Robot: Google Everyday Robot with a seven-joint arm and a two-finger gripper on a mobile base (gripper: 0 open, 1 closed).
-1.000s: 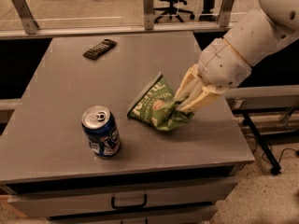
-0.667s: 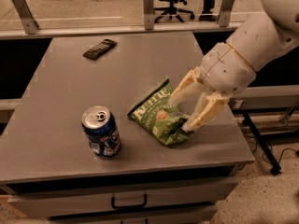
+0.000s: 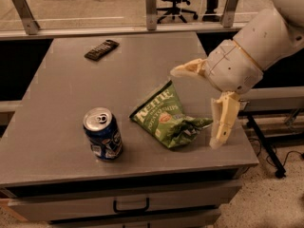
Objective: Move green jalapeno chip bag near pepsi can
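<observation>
The green jalapeno chip bag [image 3: 167,116] lies crinkled on the grey table [image 3: 66,89], a little right of centre near the front. The blue pepsi can [image 3: 102,134] stands upright to its left, a short gap away. My gripper [image 3: 197,106] is at the bag's right end, raised just off it. Its two cream fingers are spread wide: one finger [image 3: 189,70] points left above the bag's far corner, the other [image 3: 223,119] hangs down beside the bag's right edge. The gripper holds nothing.
A flat black snack bar [image 3: 101,49] lies at the far left of the table. A glass rail with metal posts [image 3: 151,6] runs behind the table. Drawers with a handle [image 3: 131,206] are below the front edge. Office chairs stand in the background.
The fingers were closed around the bag's right end a second ago. They have spread wide and lifted away to the right, leaving the bag lying on the table near the can.
</observation>
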